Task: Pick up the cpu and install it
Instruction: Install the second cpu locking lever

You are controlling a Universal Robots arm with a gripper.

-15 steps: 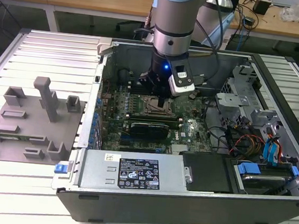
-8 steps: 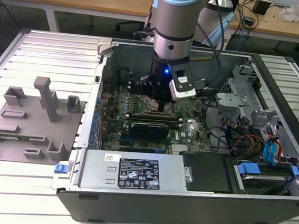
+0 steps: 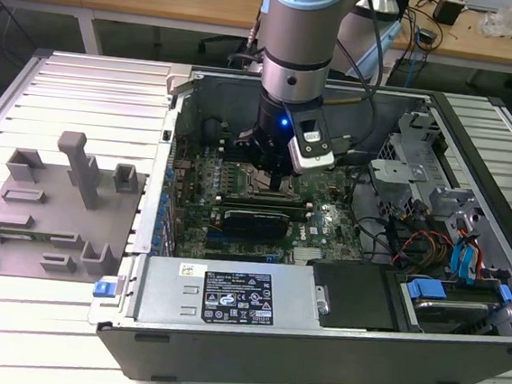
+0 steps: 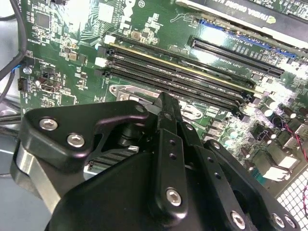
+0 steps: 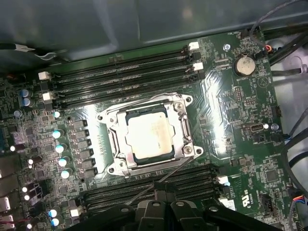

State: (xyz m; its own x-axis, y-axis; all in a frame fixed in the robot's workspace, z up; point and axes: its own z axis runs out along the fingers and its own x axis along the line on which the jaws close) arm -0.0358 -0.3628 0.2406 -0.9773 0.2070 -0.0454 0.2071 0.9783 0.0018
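Note:
The cpu [image 5: 149, 137], a flat square chip with a silvery top, lies inside the metal-rimmed socket frame [image 5: 185, 130] on the green motherboard [image 5: 231, 120]. No finger touches it. My gripper [image 5: 161, 186] hangs just beside the socket with its black fingers drawn together and nothing between them. Its tip is close to the thin socket lever [image 5: 168, 175]. In the exterior view the gripper [image 3: 274, 171] reaches down into the open computer case [image 3: 313, 352] over the socket area. In the second wrist view the gripper [image 4: 166, 98] stands above the memory slots [image 4: 192, 77].
A grey fixture plate [image 3: 55, 209] with plastic blocks lies at the exterior view's left. Inside the case a graphics card [image 3: 253, 219], a power supply [image 3: 228, 294], and drive cages with cables [image 3: 437, 200] surround the socket. Memory slots [image 5: 120, 77] run on both sides of it.

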